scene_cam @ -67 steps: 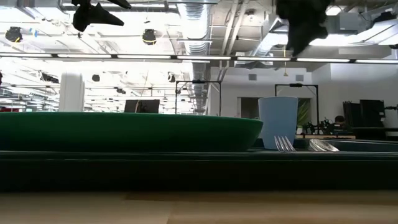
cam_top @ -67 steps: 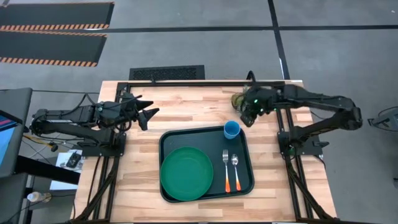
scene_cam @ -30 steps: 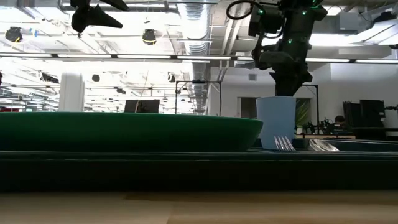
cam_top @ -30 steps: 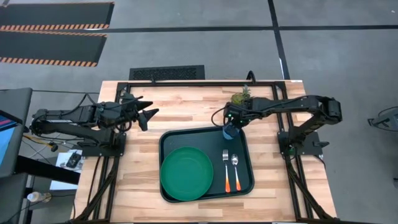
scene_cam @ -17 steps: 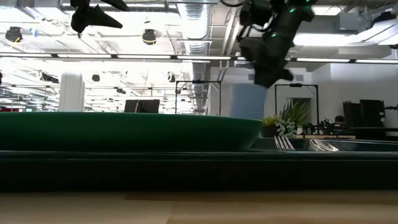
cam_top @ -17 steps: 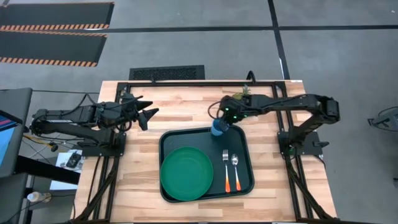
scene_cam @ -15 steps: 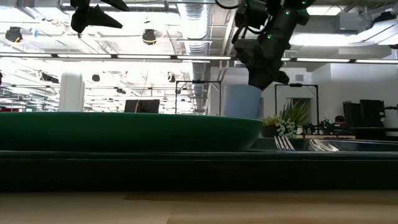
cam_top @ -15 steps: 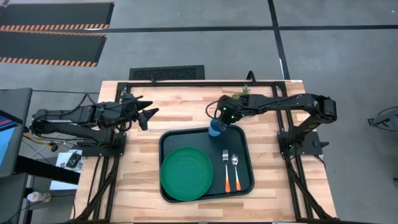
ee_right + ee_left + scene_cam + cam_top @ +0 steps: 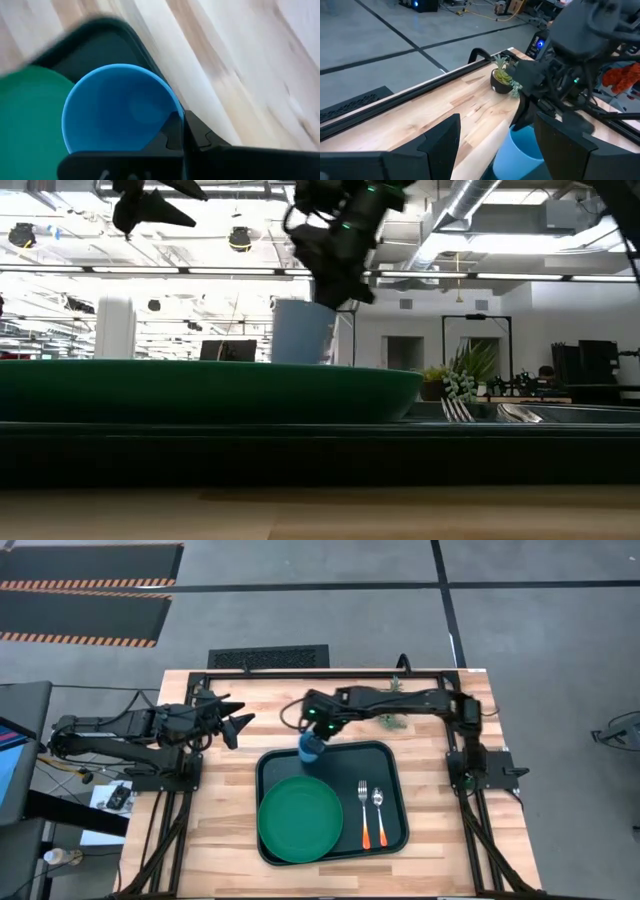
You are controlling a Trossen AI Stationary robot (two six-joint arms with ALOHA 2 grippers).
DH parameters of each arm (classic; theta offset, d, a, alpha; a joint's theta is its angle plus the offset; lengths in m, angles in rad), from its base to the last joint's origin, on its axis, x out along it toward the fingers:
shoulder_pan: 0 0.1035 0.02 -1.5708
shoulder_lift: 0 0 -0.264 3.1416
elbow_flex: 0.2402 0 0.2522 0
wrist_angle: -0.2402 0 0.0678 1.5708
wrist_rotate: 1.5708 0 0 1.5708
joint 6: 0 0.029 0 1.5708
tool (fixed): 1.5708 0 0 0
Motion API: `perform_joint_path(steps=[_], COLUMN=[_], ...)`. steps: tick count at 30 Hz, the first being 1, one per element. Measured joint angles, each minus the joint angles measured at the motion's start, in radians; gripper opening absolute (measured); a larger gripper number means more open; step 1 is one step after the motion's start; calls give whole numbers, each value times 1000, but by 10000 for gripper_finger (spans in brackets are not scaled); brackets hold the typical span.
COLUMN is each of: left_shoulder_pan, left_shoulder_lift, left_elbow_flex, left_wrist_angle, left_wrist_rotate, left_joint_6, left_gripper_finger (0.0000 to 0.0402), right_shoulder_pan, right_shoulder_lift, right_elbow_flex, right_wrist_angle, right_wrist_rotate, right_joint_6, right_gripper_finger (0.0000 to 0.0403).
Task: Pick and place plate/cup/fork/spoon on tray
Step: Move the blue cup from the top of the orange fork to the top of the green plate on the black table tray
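Overhead picture first: a wooden table (image 9: 300, 720) carries a dark tray (image 9: 395, 765) with a green plate (image 9: 300, 819) on the tray's left half. A fork (image 9: 364, 808) and a spoon (image 9: 379, 810), both orange-handled, lie side by side on its right half. The right arm stretches leftward across the table's far side, and the right gripper (image 9: 313, 738) is clenched on the rim of a light-blue cup (image 9: 312, 747), holding it above the tray's far left corner, just beyond the plate. The left gripper (image 9: 238, 724) hangs over the table's left part, well apart from the tray, its jaws spread and empty. A small potted plant (image 9: 389, 719) sits near the far edge.

Table-level picture: the plate fills the foreground as a wide green band. The cup (image 9: 301, 331) shows above it, its base hidden behind the plate's rim, with the right gripper (image 9: 335, 275) gripping its top edge. Fork tines (image 9: 456, 410) and the spoon bowl (image 9: 517, 412) peek up at the right.

Left wrist picture: the cup (image 9: 520, 150) hangs under the dark right gripper (image 9: 540, 107), with the plant (image 9: 501, 79) behind on the wood.

Right wrist picture: the open cup (image 9: 120, 107) fills the middle, one finger (image 9: 175, 131) pressed on its rim, above the tray's corner (image 9: 107, 35) and the plate's edge (image 9: 25, 125).
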Motion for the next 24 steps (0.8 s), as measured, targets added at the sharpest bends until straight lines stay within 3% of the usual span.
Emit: perform_joint_path(steps=[11,24], left_shoulder_pan=[0,0], left_shoulder_lift=[0,0], left_elbow_flex=[0,0], left_wrist_angle=[-13,-23], left_wrist_rotate=[-3,-5], left_joint_6=[0,0], left_gripper_finger=[238,238], right_shoulder_pan=[57,71], right_shoulder_lift=[242,354], right_elbow_flex=[340,426], right_wrist_angle=[-88,-126], right_wrist_rotate=[0,-2], right_joint_6=[-49,-58], right_gripper_finger=[4,7])
